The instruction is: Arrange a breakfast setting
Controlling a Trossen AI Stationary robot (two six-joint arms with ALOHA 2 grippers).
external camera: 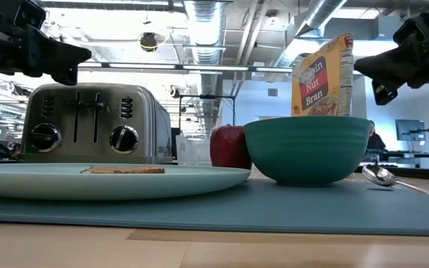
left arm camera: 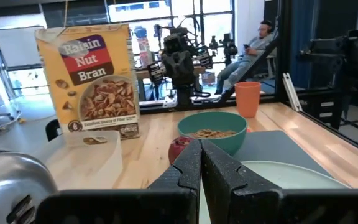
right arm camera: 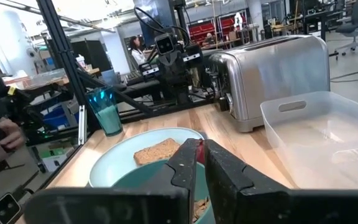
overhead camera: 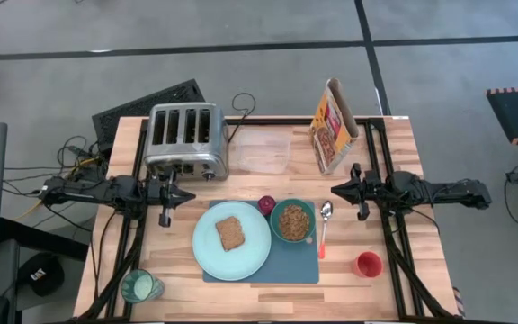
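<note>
Slate-blue mat (overhead camera: 263, 261) lies nearest the low camera, flat at the desk's (overhead camera: 394, 297) front edge, centre. On it, pale mint plate (overhead camera: 232, 240) covers the mat's 9 o'clock half and overhangs its edge; brown toast slice (overhead camera: 230, 233) lies flat at the plate's centre. Green bowl (overhead camera: 292, 221) sits at the plate's 3 o'clock, just beside the rim, upright, with cereal inside. Dark red fruit (overhead camera: 266, 205) rests at the bowl's 10 o'clock, touching or nearly touching it; cannot tell which. Red-handled spoon (overhead camera: 324, 227) lies at the bowl's 3 o'clock, its head toward 12 o'clock and its handle toward 6 o'clock, along the mat's edge. Outward: small red cup (overhead camera: 368, 265) at the mat's 3 o'clock, apart from it. Chrome toaster (overhead camera: 185, 140) at the plate's 11 o'clock, clear plastic tray (overhead camera: 263, 151) just beside it at its 3 o'clock, then cereal box (overhead camera: 333, 125) upright. Glass with pale liquid (overhead camera: 140, 287) at the plate's 8 o'clock, near the desk corner. Left claw (overhead camera: 188, 195) hovers above the desk at the plate's 10 o'clock, fingers together, holding nothing. Right claw (overhead camera: 334, 190) hovers at the spoon's 1 o'clock; a narrow slit shows between the fingers in the wrist view, nothing clamped.
</note>
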